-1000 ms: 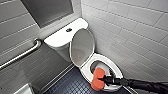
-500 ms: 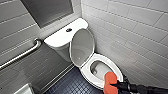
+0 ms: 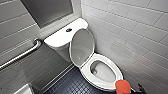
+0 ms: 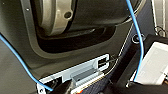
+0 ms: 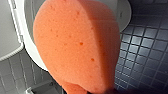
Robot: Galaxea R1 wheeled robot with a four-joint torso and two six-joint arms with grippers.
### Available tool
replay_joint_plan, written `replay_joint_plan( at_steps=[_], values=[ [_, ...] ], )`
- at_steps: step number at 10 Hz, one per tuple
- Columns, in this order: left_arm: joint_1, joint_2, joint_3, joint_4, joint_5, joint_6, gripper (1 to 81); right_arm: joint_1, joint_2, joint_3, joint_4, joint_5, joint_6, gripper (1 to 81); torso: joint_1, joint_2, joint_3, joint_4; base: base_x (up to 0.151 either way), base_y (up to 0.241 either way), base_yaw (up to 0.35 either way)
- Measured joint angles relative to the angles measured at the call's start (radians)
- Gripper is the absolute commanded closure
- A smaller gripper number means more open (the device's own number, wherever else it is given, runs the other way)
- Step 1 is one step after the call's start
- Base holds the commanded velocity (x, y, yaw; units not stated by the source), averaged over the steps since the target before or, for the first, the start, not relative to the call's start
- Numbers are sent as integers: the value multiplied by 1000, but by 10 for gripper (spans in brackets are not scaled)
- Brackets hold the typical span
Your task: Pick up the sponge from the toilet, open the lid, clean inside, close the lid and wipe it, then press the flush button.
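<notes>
Our right end effector (image 3: 131, 88), at the bottom edge of the head view, is closed on the sponge (image 3: 122, 86), a soft orange-red block. We see the sponge over the front rim of the toilet (image 3: 87, 75), but we cannot tell whether it touches the seat. From the right wrist, the sponge looms large, with white seat rim on 1 side of it and dark square floor tiles on the other. Beyond the sponge, the oval bowl (image 3: 103, 71) lies open. The lid (image 3: 81, 48) is raised, standing up in front of the tank (image 3: 58, 38). On the flat white tank top sits the flush button (image 3: 68, 30), small, round and dark. 1 metal grab bar (image 3: 22, 55) runs along the grey tiled wall beside the tank. White tiles cover the other wall (image 3: 130, 27). The floor (image 3: 72, 86) is dark blue.
</notes>
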Motion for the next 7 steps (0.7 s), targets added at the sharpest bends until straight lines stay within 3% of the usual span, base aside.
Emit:
replay_joint_plan(
  at_steps=[4,7],
  values=[
    [-9,0,0,0,0,3,10,39,-92,218,-61,21,3,811,0,0,0,0,0,0,0],
    [-11,0,0,0,0,3,10,180,-36,238,-79,19,4,811,0,0,0,0,0,0,0]
  ],
)
